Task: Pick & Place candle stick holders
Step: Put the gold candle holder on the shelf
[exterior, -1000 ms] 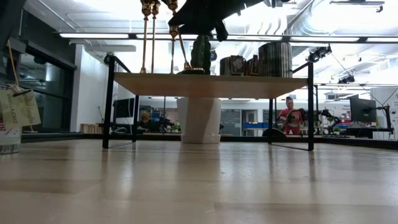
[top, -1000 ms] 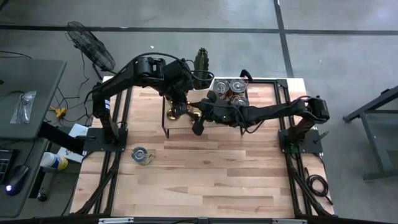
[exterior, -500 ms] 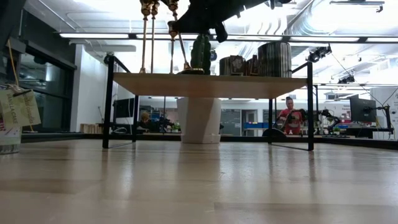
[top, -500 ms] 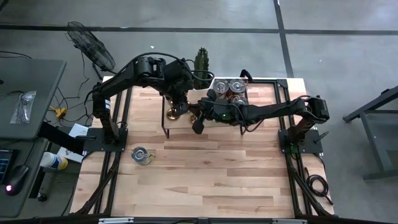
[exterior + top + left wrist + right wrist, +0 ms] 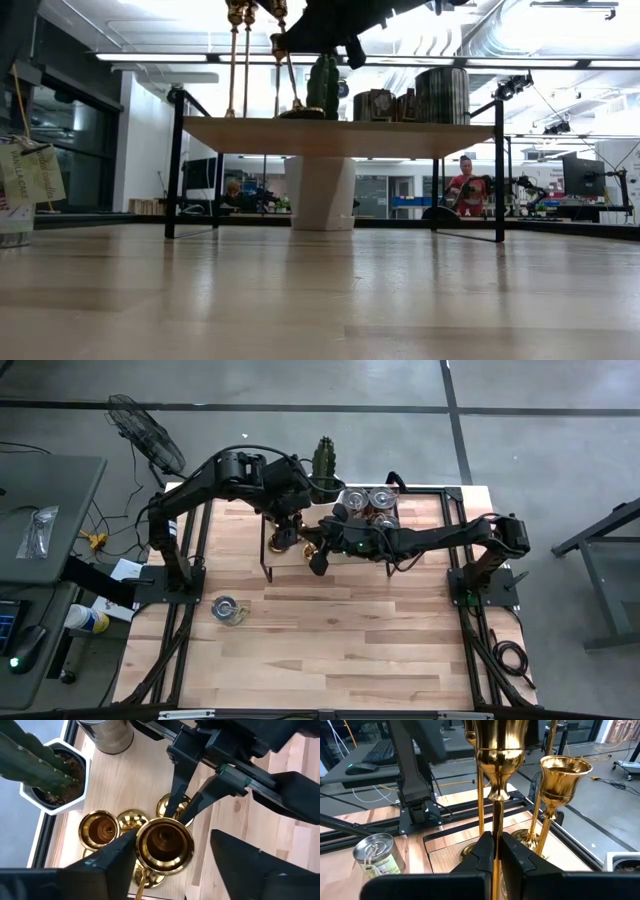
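Several gold candle stick holders stand on a raised wooden shelf (image 5: 290, 563) at the table's far side. Their cups show in the left wrist view (image 5: 100, 827) (image 5: 131, 820). My right gripper (image 5: 495, 845) reaches in from the right and is shut on the thin stem of a tall holder (image 5: 496, 750). My left gripper (image 5: 172, 852) is open above the shelf (image 5: 340, 135). Its fingers stand on either side of that tall holder's cup (image 5: 165, 842); I cannot tell whether they touch it. A shorter holder (image 5: 565, 770) stands beside it. My right gripper pinches the tall holder's thin stem (image 5: 495, 822) between its two fingers, below the cup. The fingers come roughly level from the table's right and near side and lie across the stem. The holder leans slightly, and its round base (image 5: 298, 113) is on the shelf.
Silver tins (image 5: 368, 500) stand on the shelf's right part. A potted cactus (image 5: 324, 457) stands at the shelf's far edge. A labelled can (image 5: 228, 608) stands on the table's near left. The shelf has black metal legs (image 5: 172, 165).
The tall holder in my right gripper has tipped a little nearer to upright, and its base has shifted slightly toward the table's left on the shelf. Both grippers have kept their places and openings.
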Robot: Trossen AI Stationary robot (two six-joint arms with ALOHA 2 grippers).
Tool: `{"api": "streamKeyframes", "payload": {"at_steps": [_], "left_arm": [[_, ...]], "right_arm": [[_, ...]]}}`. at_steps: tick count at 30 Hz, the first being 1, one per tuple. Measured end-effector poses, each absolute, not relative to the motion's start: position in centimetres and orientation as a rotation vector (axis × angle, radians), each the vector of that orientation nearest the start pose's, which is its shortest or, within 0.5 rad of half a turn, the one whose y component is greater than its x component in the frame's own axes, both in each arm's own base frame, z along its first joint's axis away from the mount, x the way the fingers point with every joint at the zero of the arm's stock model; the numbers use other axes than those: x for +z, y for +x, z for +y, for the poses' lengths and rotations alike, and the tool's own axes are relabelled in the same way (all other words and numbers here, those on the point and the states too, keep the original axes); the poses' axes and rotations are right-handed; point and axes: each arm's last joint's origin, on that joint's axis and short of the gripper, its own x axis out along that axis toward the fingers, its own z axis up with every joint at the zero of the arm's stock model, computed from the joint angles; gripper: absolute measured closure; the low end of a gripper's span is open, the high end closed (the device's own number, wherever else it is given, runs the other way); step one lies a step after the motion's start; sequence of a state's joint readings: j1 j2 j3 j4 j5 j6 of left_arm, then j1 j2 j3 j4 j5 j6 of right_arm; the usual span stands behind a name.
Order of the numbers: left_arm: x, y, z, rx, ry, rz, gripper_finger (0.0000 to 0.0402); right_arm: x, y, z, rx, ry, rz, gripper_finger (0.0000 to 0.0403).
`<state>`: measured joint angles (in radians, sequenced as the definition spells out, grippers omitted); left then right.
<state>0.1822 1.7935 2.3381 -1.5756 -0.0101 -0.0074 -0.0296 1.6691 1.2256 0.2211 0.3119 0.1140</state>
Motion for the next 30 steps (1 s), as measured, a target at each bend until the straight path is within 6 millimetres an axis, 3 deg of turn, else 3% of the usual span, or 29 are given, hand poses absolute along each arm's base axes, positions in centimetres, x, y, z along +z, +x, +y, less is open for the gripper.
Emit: {"api": "streamKeyframes", "payload": {"at_steps": [4, 17, 30], "left_arm": [[45.8, 30.0, 5.5, 0.187, -0.110, 1.020, 0.0133], [47.6, 28.0, 5.2, 0.198, -0.110, 0.948, 0.0133], [51.1, 23.0, 2.9, 0.380, -0.077, 0.767, 0.0133]], "right_arm": [[29.4, 38.5, -2.0, -0.352, 0.080, 0.203, 0.0397], [29.4, 38.5, -2.0, -0.352, 0.080, 0.204, 0.0398], [29.4, 38.9, -1.6, -0.464, 0.138, 0.136, 0.0399]]}}
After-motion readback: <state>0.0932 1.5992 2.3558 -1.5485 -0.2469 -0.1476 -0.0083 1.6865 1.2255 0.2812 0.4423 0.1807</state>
